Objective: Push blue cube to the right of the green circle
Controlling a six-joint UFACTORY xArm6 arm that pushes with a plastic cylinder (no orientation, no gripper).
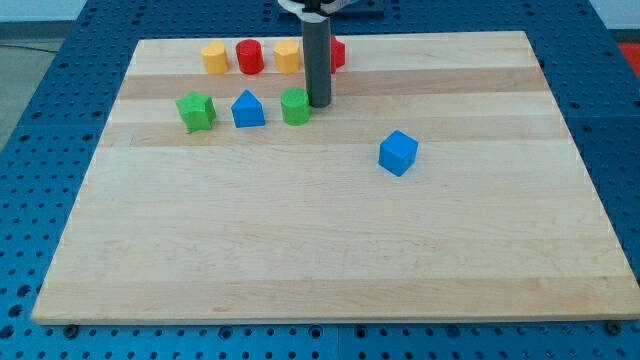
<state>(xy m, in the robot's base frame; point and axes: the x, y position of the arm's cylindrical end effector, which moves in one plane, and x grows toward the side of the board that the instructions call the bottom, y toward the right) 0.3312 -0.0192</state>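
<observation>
The blue cube (398, 153) lies right of the board's middle. The green circle (295, 106) lies in the upper part of the board, up and to the left of the cube. My tip (319, 105) rests on the board right against the green circle's right side. The rod rises from there to the view's top. The blue cube is well apart from my tip, down and to the right.
A blue house-shaped block (248, 110) and a green star-like block (196, 111) lie left of the green circle. Near the top edge lie a yellow block (214, 57), a red cylinder (249, 56), a yellow block (288, 56) and a red block (337, 53), partly hidden by the rod. The wooden board (320, 250) sits on a blue table.
</observation>
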